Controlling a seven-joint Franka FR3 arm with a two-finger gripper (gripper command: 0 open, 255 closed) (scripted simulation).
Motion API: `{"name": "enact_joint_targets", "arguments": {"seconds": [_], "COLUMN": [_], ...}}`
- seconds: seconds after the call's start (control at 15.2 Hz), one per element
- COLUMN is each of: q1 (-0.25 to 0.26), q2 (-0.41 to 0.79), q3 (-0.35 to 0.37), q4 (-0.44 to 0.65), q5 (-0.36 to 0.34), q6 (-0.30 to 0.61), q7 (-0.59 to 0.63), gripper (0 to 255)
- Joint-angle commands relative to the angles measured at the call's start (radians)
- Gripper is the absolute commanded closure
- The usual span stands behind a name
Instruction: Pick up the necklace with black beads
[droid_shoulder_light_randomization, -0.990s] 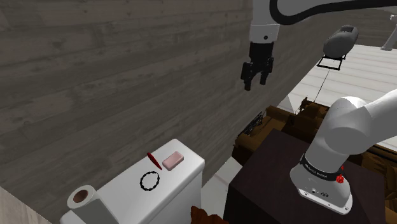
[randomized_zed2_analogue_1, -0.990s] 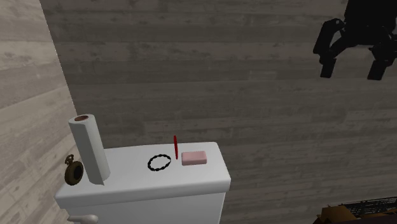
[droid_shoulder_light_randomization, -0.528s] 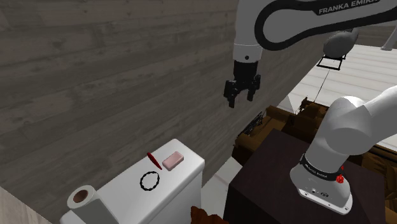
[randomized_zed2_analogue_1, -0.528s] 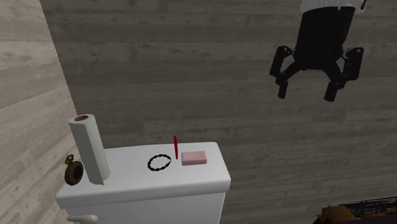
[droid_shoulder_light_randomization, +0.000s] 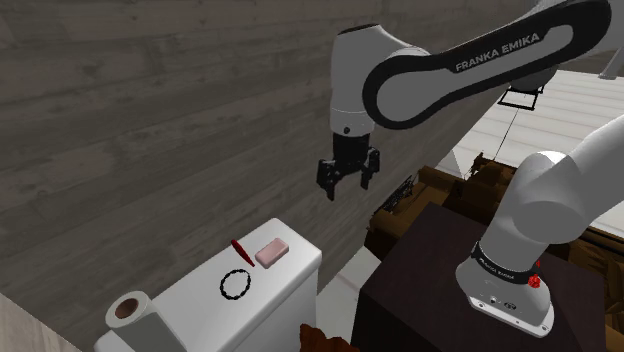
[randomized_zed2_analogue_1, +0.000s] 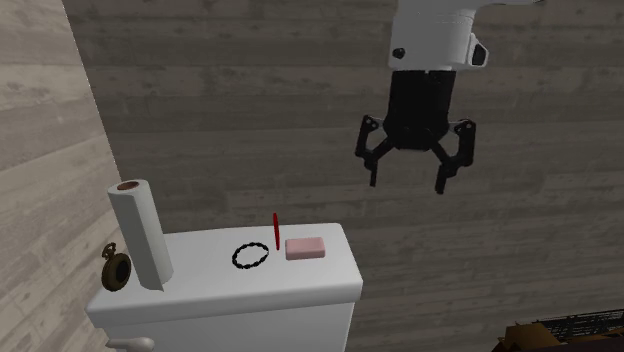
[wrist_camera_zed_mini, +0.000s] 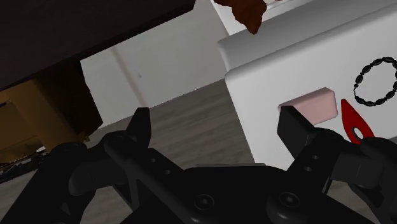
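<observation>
Jaws hang spread wide and empty in open air at the end of the white arm, pointing down, well above the white tank lid and off to one side of it. Nearest below them on the lid lies a pink block, and just past it is a slim red object. Just beyond that, a little farther from the jaws, the necklace of black beads lies flat in a closed ring, touched by nothing. At the lid's end farthest from the jaws stands a paper roll, with a brass-coloured pocket watch beside it. By my reading only the approach is under way: the jaws have yet to get over the ring, descend, pinch a stretch of beads and lift.
</observation>
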Motion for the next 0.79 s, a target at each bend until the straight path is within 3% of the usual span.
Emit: {"name": "enact_joint_targets", "arguments": {"seconds": [0.0,0.33,0.73], "q1": [-0.007,-0.037,-0.038], "q2": [0.069,0.267,0.559], "q3": [0.052,0.172,0.255], "q4": [0.022,0.106,0.260], "q5": [-0.006,-0.088,-0.322], "q6": [0.056,0.174,0.260], "q7": [0.074,0.278,0.586], "gripper": [0,0,0]}}
